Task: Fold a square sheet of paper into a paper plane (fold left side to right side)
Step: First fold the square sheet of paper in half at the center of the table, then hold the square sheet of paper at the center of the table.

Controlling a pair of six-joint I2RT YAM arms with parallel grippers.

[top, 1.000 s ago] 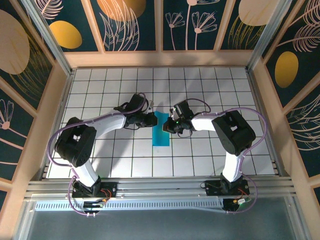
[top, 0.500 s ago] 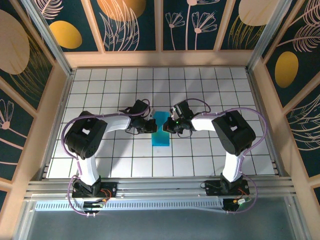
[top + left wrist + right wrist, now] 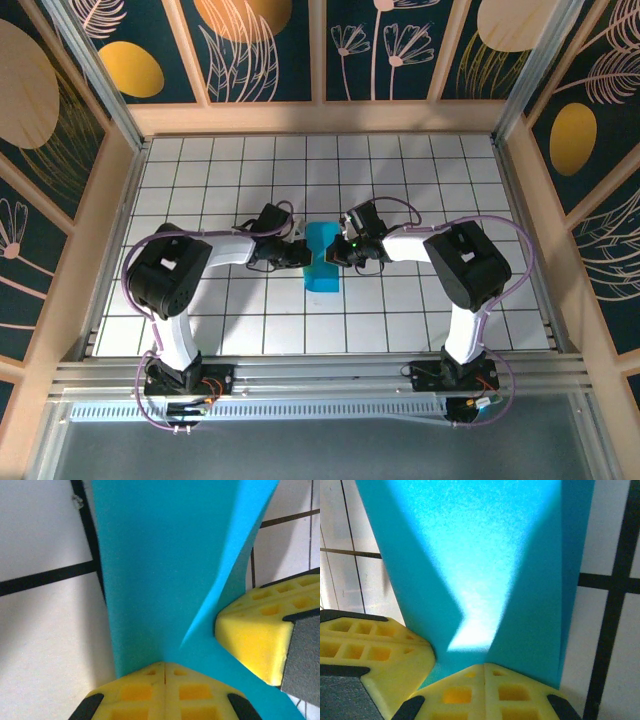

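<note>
The square sheet of paper (image 3: pixel 322 272) is a narrow folded cyan strip at the middle of the tiled table (image 3: pixel 250 180). My left gripper (image 3: pixel 304 254) is shut on its left edge, the yellow pads (image 3: pixel 145 690) pressed together with the paper (image 3: pixel 160 565) rising out of them. My right gripper (image 3: pixel 339 252) is shut on the right edge; its pads (image 3: pixel 510 692) are pressed together on the paper (image 3: pixel 470 540). The two grippers face each other, almost touching. Between them the paper bows into creased flaps. Its near end lies on the tiles.
Wooden walls (image 3: pixel 320 115) ring the white tiled table on three sides. The right gripper's yellow finger (image 3: pixel 260 627) shows close by in the left wrist view, and the left gripper's finger (image 3: pixel 370 652) in the right wrist view. Both arm bases (image 3: pixel 320 380) stand at the near edge.
The left gripper has come down onto the paper and closed on its left edge. The paper's far part now looks wider and raised. The right gripper has stayed put.
</note>
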